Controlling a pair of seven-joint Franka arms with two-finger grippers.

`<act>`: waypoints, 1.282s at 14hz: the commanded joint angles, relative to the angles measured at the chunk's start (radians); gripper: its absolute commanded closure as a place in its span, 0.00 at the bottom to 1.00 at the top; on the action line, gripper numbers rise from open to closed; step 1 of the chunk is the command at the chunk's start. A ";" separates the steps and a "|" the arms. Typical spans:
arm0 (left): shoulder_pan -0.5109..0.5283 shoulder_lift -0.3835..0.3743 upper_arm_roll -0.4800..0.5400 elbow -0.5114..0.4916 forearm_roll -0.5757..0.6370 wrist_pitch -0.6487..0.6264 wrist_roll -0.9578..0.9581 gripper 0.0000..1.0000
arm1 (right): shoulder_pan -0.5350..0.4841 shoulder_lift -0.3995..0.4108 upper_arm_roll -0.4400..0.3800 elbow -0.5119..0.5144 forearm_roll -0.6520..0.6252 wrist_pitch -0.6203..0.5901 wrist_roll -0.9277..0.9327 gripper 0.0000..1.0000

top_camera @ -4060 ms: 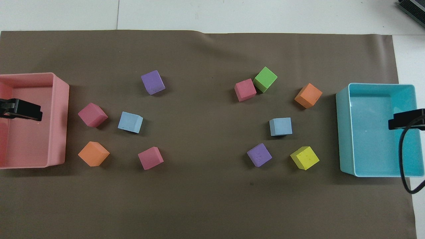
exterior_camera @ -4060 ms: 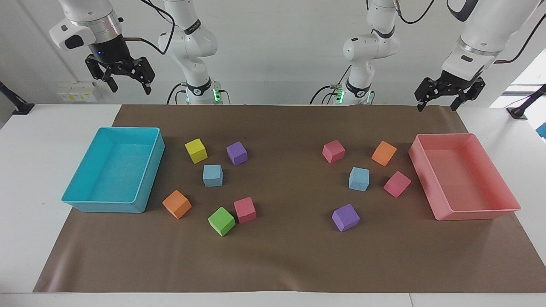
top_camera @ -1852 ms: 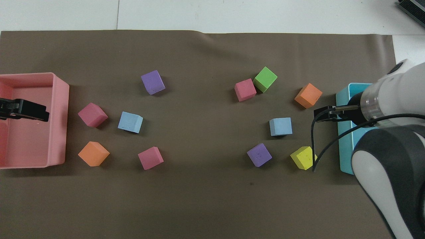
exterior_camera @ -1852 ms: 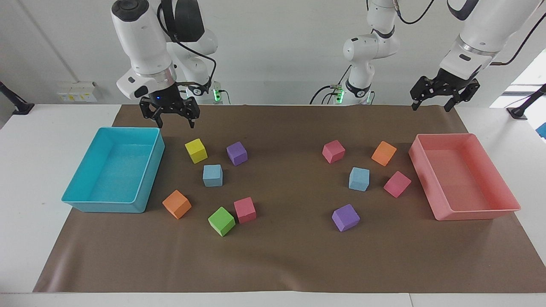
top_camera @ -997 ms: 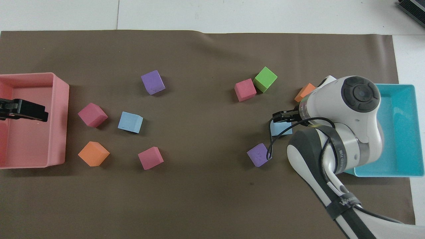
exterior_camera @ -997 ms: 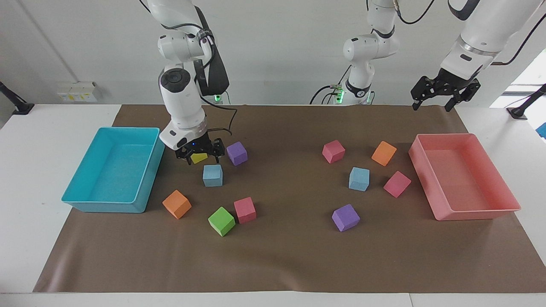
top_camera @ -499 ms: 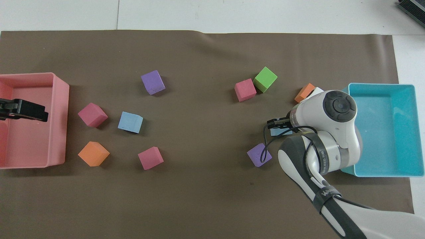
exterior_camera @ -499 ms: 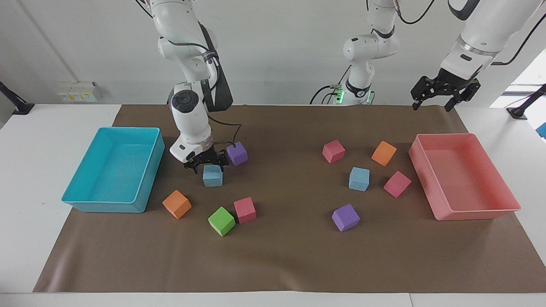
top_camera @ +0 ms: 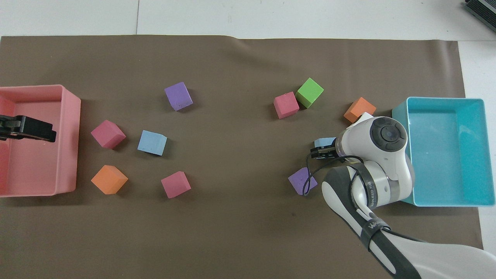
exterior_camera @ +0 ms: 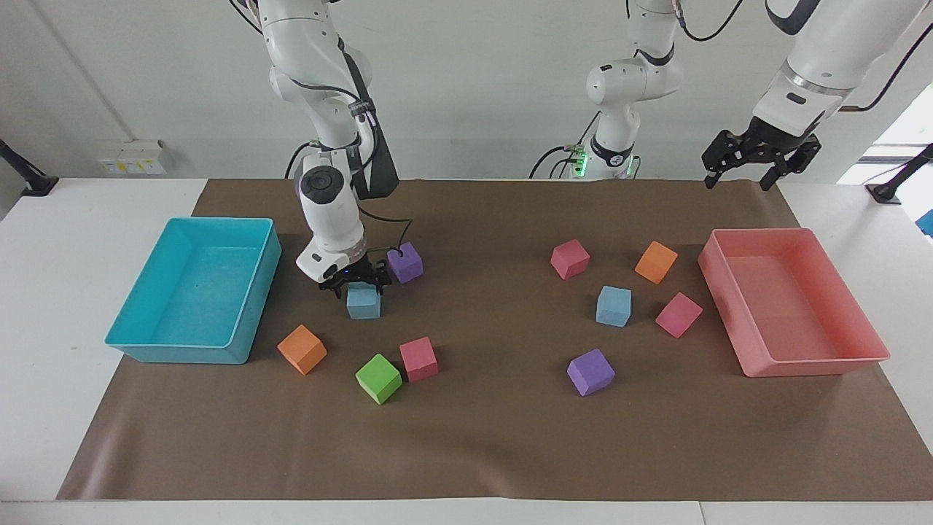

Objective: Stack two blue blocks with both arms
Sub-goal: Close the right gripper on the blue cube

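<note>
now, scene: a brown mat covers the table, with coloured cubes scattered on it in two groups.
right end effector: the right end effector is low over one blue block, fingers spread wide to either side of its top, not clamped on it; whether they touch it cannot be told.
right arm's block: this blue block sits on the mat, between a purple cube nearer the robots and a pink cube farther from them; in the overhead view only its corner shows past the arm.
left end effector: the left end effector hangs high in the air over the robots' end of the pink tray, fingers apart and holding nothing; this arm waits.
left arm's block: the second blue block lies on the mat, well apart from the first, toward the left arm's end, among a pink cube, an orange cube, another pink cube and a purple cube.
trays: a turquoise tray stands at the right arm's end of the table, the pink tray at the left arm's end.
other cubes: an orange cube and a green cube lie farther from the robots than the first blue block; the green one is just beside the pink one.
stack: both blue blocks rest singly on the mat.
</note>
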 commanded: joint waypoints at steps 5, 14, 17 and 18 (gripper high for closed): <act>0.009 -0.014 -0.002 -0.004 -0.012 -0.014 0.009 0.00 | -0.002 0.014 0.002 -0.025 0.024 0.048 -0.026 0.15; 0.009 -0.014 -0.002 -0.004 -0.012 -0.014 0.009 0.00 | -0.003 0.027 0.001 -0.006 0.071 0.045 -0.025 1.00; 0.009 -0.014 -0.002 -0.004 -0.012 -0.014 0.009 0.00 | -0.003 0.028 0.001 -0.005 0.071 0.047 -0.026 1.00; 0.009 -0.014 -0.002 -0.004 -0.012 -0.014 0.009 0.00 | -0.003 0.030 0.001 -0.003 0.071 0.047 -0.026 1.00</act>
